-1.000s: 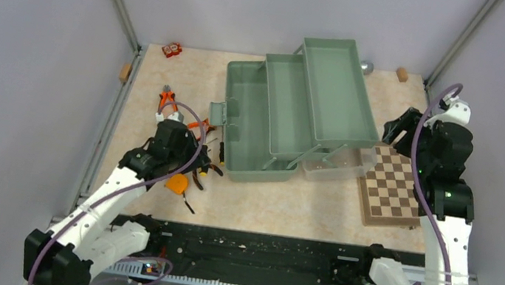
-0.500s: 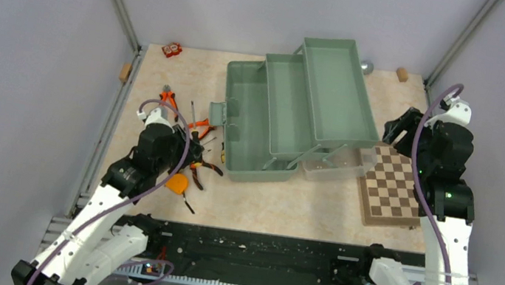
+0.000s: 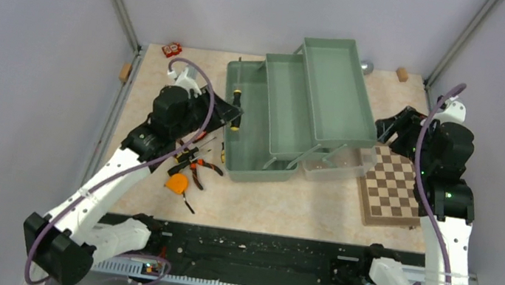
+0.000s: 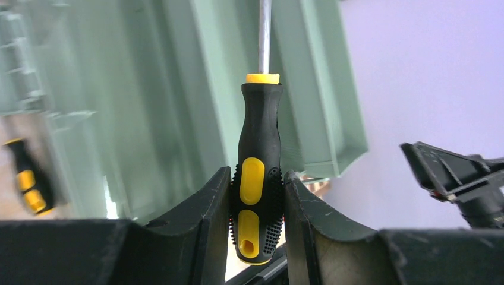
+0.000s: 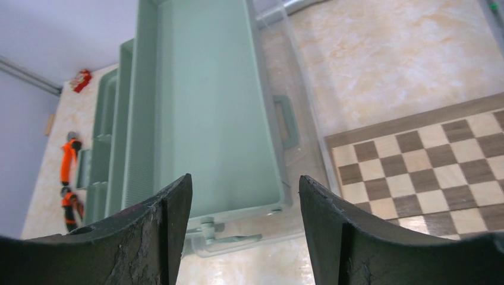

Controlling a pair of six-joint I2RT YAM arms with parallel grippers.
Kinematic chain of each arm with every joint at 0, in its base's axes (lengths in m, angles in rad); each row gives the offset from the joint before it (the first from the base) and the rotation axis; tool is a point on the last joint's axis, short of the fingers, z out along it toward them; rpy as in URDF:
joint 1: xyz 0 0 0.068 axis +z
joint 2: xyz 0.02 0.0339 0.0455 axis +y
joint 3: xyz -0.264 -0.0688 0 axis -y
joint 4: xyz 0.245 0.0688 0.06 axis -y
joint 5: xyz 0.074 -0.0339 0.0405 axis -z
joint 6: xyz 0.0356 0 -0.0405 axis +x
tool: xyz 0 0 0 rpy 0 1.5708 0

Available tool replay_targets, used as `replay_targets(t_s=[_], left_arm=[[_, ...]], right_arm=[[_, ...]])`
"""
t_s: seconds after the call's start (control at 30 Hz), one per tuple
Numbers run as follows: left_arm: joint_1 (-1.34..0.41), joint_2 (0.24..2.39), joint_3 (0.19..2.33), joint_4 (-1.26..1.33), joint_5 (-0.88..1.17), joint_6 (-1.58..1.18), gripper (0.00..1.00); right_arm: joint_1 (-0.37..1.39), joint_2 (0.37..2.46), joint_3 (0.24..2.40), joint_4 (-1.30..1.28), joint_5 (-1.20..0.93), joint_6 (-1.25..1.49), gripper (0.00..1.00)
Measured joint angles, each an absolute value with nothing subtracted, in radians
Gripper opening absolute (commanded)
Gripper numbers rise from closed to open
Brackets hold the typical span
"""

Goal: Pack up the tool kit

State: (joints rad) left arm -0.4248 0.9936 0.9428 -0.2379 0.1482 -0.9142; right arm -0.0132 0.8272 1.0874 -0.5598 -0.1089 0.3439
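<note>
The sage-green toolbox (image 3: 291,111) stands open mid-table with its trays folded out. My left gripper (image 3: 227,113) is shut on a black-yellow screwdriver (image 3: 237,100), held over the box's left edge with the shaft pointing toward the far side. In the left wrist view the handle (image 4: 258,154) is clamped between both fingers of that gripper (image 4: 257,196), with the toolbox (image 4: 148,89) behind. Orange-handled pliers (image 3: 195,165), another screwdriver and the orange tape measure (image 3: 177,182) lie on the table to the box's left. My right gripper (image 5: 245,196) hangs open and empty just right of the top tray (image 5: 208,107).
A brown-and-cream chessboard (image 3: 392,186) lies right of the box, against the translucent lid (image 3: 336,163). A grey metal cylinder (image 3: 367,67) and a wooden block (image 3: 401,74) sit at the back right, a small red object (image 3: 171,49) at the back left.
My left arm has lifted the screwdriver off the tool pile and carried it away from me and to the right, over the toolbox's left edge. The right gripper has shifted slightly left.
</note>
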Motion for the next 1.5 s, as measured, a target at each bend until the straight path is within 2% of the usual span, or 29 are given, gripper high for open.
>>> replay_targets(t_s=[0.43, 0.73, 0.9, 1.07, 1.23, 1.5], left_arm=[[-0.641, 1.351, 1.218, 0.020, 0.210, -1.002, 0.00], [-0.727, 1.626, 1.507, 0.067, 0.175, -1.058, 0.00], [-0.755, 1.734, 1.594, 0.062, 0.155, -1.080, 0.00], [-0.775, 1.831, 1.700, 0.008, 0.092, -1.102, 0.13], [-0.781, 1.924, 1.825, -0.088, 0.021, -1.101, 0.31], [-0.781, 1.992, 1.859, -0.193, -0.038, -1.084, 0.51]], right_arm=[[-0.004, 0.834, 1.086, -0.385, -0.361, 0.575, 0.64], [0.012, 0.810, 1.047, -0.351, -0.391, 0.639, 0.64], [0.012, 0.805, 1.028, -0.343, -0.406, 0.669, 0.64], [0.012, 0.806, 1.028, -0.338, -0.410, 0.677, 0.64], [0.012, 0.805, 1.028, -0.350, -0.404, 0.674, 0.64], [0.012, 0.792, 1.028, -0.365, -0.381, 0.657, 0.64]])
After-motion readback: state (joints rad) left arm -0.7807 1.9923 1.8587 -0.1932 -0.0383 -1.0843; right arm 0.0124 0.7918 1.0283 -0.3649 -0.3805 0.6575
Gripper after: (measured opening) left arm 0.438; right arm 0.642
